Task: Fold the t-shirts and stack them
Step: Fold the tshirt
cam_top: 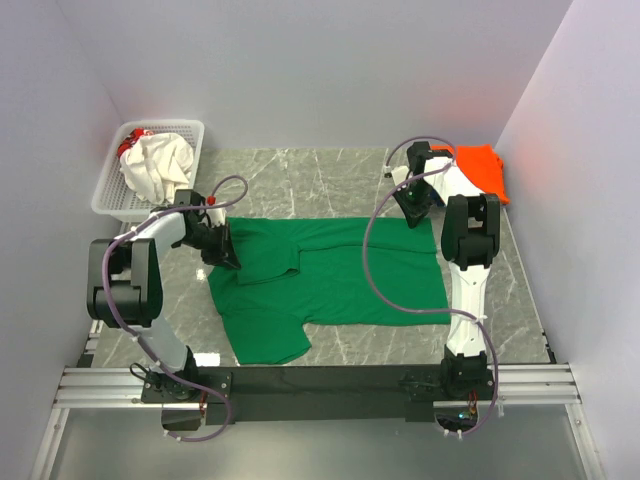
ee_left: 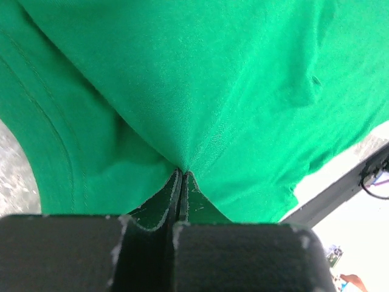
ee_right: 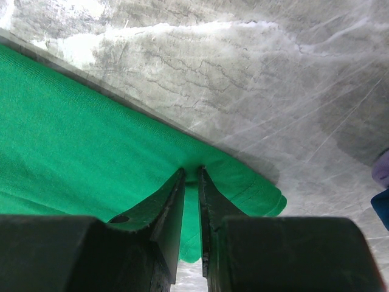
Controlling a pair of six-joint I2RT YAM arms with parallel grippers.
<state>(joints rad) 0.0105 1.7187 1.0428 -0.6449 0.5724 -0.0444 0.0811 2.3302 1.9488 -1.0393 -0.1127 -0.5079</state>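
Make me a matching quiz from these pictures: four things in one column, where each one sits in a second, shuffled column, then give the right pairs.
Things:
1. green t-shirt
2. orange t-shirt
3. basket
4. cream-white cloth

Places:
A. far right corner of the table
B. piled inside the basket
C. spread out in the middle of the table
D. far left corner of the table

Pairs: 1-C, 2-A, 3-D, 4-B
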